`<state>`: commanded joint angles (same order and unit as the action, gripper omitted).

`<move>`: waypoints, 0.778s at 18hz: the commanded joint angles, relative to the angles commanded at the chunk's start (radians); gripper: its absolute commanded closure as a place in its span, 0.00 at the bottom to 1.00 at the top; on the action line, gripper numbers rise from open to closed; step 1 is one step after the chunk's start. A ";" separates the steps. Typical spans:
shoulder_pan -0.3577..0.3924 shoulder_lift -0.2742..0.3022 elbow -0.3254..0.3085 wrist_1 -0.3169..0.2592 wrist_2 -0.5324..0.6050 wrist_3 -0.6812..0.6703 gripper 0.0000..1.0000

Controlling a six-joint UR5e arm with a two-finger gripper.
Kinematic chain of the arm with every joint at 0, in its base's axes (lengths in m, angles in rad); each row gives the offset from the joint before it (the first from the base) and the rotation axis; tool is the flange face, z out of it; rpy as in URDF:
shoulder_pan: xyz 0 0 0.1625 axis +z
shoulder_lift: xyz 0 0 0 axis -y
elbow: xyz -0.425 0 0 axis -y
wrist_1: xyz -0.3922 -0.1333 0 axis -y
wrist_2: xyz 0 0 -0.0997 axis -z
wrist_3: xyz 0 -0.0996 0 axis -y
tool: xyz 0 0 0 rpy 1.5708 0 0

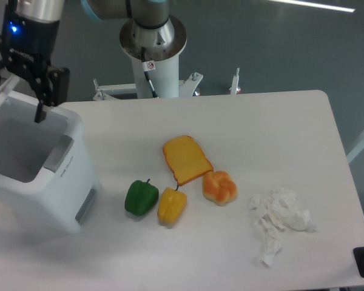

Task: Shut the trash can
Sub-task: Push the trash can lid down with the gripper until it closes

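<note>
I see the bin [33, 170] at the desk's [261, 127] nine o'clock edge, its top open and the inside bare. My claw [15, 100] hangs over the bin's twelve o'clock rim, fingers [41, 109] spread and gripping nothing. Peppers [155, 202], bread [185, 159] and tissue [279, 221] lie toward three o'clock.

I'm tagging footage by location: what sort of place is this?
Probably a robotics lab test bench: an arm's pedestal bolted behind a plain white table, with toy foods like a green pepper and an open trash can.
</note>
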<state>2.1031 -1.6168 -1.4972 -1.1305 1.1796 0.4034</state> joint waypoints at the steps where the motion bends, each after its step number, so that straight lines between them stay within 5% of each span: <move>1: 0.002 -0.003 0.000 0.003 0.003 0.002 0.00; 14: 0.034 -0.052 -0.011 0.006 0.009 0.058 0.00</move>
<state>2.1368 -1.6689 -1.5079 -1.1244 1.1888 0.4617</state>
